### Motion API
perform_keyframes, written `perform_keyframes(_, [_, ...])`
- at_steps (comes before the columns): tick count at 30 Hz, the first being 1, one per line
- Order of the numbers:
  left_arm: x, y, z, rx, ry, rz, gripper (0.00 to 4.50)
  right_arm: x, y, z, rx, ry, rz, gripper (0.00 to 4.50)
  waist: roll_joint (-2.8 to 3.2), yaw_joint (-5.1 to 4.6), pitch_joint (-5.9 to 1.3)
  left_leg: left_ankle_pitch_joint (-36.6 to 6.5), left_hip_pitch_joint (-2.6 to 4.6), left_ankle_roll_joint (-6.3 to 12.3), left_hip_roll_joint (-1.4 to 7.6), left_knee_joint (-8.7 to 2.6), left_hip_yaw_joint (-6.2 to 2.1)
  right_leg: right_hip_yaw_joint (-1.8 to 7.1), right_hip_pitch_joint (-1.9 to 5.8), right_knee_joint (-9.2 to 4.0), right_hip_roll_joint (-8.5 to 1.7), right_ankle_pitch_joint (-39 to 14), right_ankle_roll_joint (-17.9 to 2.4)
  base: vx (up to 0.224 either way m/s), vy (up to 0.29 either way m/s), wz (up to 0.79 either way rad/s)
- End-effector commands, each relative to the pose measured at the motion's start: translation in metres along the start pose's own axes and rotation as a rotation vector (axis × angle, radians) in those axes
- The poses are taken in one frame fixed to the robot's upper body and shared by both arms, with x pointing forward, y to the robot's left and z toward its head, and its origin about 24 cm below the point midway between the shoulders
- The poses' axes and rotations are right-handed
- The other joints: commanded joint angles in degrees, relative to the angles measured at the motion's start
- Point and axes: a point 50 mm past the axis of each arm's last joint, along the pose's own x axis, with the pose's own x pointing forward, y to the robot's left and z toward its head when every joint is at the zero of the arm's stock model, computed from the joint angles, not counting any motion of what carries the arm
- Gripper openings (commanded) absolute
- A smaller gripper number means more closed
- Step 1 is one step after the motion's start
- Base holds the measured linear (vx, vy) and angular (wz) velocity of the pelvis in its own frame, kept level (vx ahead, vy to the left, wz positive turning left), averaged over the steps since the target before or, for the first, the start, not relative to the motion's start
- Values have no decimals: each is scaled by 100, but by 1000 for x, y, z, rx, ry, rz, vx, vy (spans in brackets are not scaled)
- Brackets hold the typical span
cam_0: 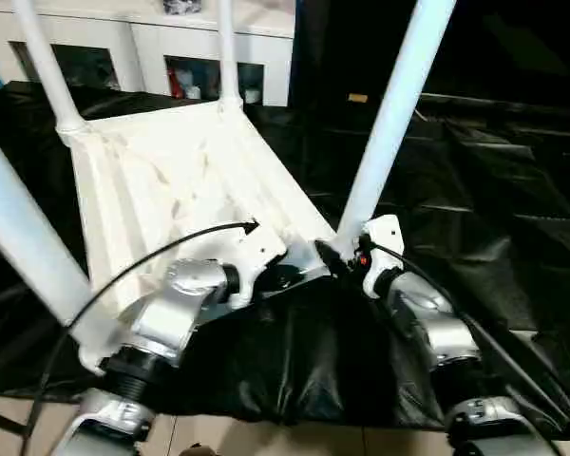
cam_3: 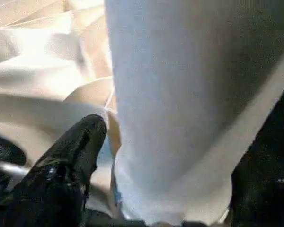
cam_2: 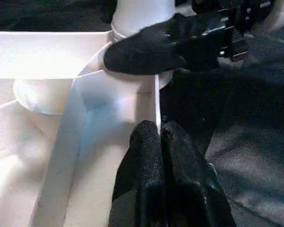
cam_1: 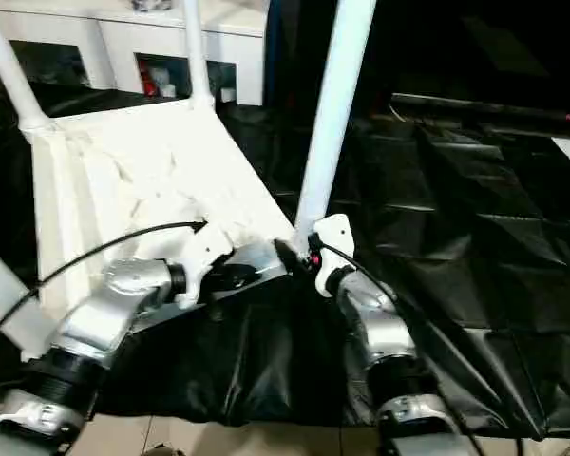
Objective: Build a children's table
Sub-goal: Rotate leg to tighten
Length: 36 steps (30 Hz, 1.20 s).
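We see the ribbed white tabletop (cam_0: 171, 180) upside down on crinkled black sheeting (cam_0: 475, 190); left pincer (cam_2: 156, 135) pinches its thin rim, right pincer (cam_0: 337, 258) clasps a smooth tubular leg (cam_0: 389, 114).

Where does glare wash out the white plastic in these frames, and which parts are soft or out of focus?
Left wrist view: the tabletop is overexposed, its rim still visible, while the left gripper looks soft. Right wrist view: the leg is blurred; the ribs are bright. Left eye view: the ribbed underside is washed out; the black sheet shows sheen.
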Motion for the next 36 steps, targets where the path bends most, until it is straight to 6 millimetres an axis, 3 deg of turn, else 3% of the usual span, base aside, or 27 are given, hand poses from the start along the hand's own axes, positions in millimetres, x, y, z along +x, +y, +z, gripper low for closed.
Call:
perform_keyframes(1, [7,-11,-6,-14,12,-100,0,5,27,-8,-8,37,233,380,15,18,-265,-1268,-27,221,97,-358,16,169,235,-385,-214,-983,-1028,0,0,0])
perform_keyframes(3, [3,-8,-6,-12,10,-123,0,1,27,-5,-17,37,316,380,11,10,-284,-942,-18,333,87,-316,41,169,242,-316,-188,-321,-1243,0,0,0])
perform_keyframes(6, [-3,-6,-5,-1,-2,-184,0,-6,28,-2,-48,51,441,380,9,17,-288,-787,-14,498,84,-286,56,158,255,-285,-180,5,-1397,0,0,0])
perform_keyframes(13, [-9,-3,-6,3,9,-252,0,-9,35,3,-36,73,612,340,30,65,-261,-1211,31,391,127,-323,54,165,232,-335,-229,-703,-1422,0,0,0])
perform_keyframes(21, [-15,2,-8,26,44,-288,0,-15,42,0,-21,127,747,286,12,151,-261,-1073,30,356,122,-303,67,165,235,-316,-228,-658,-1370,0,0,0])
perform_keyframes(23, [-16,3,-9,28,49,-290,0,-16,43,-1,-15,130,760,266,12,171,-259,-1090,25,336,127,-308,65,164,233,-313,-237,-714,-1371,0,0,0])
perform_keyframes(31, [-18,3,-11,24,54,-296,0,-16,45,-3,-1,125,752,260,12,169,-266,-1131,20,258,124,-316,52,164,234,-314,-243,-796,-1329,0,0,0])
perform_keyframes(36, [-18,4,-14,7,54,-242,0,-11,38,-7,25,94,573,260,13,166,-259,-1124,16,265,119,-317,55,163,232,-314,-238,-749,-1336,0,0,0])
